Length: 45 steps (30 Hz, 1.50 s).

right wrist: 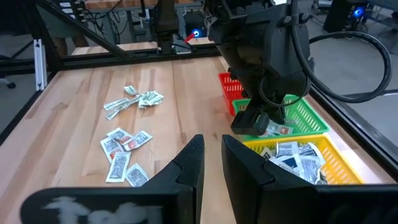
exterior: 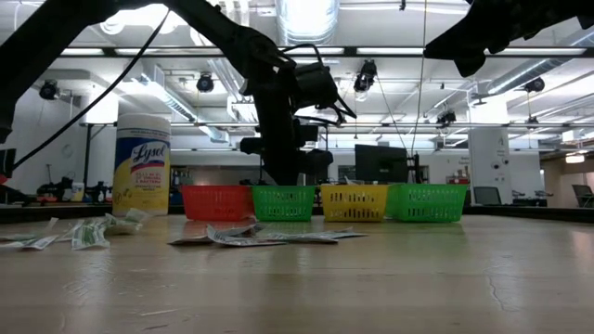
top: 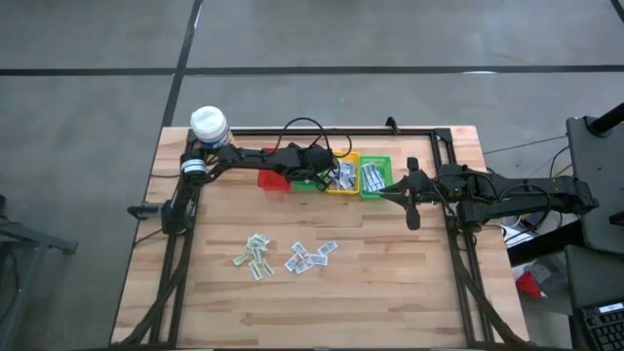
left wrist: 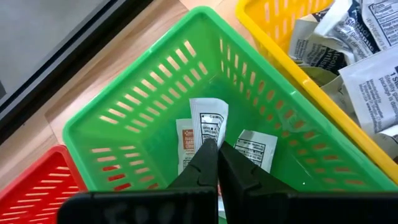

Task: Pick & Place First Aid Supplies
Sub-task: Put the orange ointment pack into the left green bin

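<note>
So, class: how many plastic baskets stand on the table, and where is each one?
4, in one row at the table's far edge: the red basket at the left end, then a green basket under the left gripper, the yellow basket, and a second green basket at the right end.

Green basket [left wrist: 155,112] directly under left fingers; red basket [left wrist: 37,186] and yellow basket [left wrist: 280,37] flank it. Lysol canister [top: 209,124] at tabletop [top: 390,283] corner, well apart.
</note>
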### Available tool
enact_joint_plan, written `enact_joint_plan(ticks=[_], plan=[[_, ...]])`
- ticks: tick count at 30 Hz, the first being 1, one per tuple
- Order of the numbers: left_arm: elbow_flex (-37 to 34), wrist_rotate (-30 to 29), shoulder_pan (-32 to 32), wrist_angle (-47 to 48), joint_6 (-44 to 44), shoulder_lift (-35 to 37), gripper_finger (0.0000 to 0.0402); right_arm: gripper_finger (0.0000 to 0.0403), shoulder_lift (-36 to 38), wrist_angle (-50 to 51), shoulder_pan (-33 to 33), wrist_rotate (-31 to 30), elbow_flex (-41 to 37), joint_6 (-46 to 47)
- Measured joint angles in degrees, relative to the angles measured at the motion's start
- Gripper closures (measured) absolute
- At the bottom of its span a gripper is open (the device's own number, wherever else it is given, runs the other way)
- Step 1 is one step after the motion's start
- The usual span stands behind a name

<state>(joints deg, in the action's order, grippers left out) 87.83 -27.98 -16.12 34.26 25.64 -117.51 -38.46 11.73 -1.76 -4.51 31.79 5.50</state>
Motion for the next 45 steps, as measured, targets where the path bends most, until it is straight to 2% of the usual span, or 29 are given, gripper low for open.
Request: enact_joint_plan(ticks=[20,24,33,39,45], plan=[[0.0,0.34,-0.02,0.02,1.51,0.0,0.0395,0.0351,0.0,-0.02,0.0,0.0,0.0,-0.14],[0.0,0.32,-0.02,0.02,1.67,0.0,0.0367,0.0351,0.0,-0.02,0.0,0.0,0.0,-0.14],[0.0,0.91,-0.02,1.02,2.48,0.49,0.0265,0.0351,0.01,-0.02,0.0,0.0,0.0,-0.16],[0.0,10.7,0.24,4.86,2.08,5.72,0.0243,0.0351,0.0,-0.04,0.0,-0.01,0.0,-1.34],[0.0,25.81,2.3,7.61,4.93,11.8,0.0243,0.0351,0.0,-0.04,0.0,-0.02,0.0,-2.7]])
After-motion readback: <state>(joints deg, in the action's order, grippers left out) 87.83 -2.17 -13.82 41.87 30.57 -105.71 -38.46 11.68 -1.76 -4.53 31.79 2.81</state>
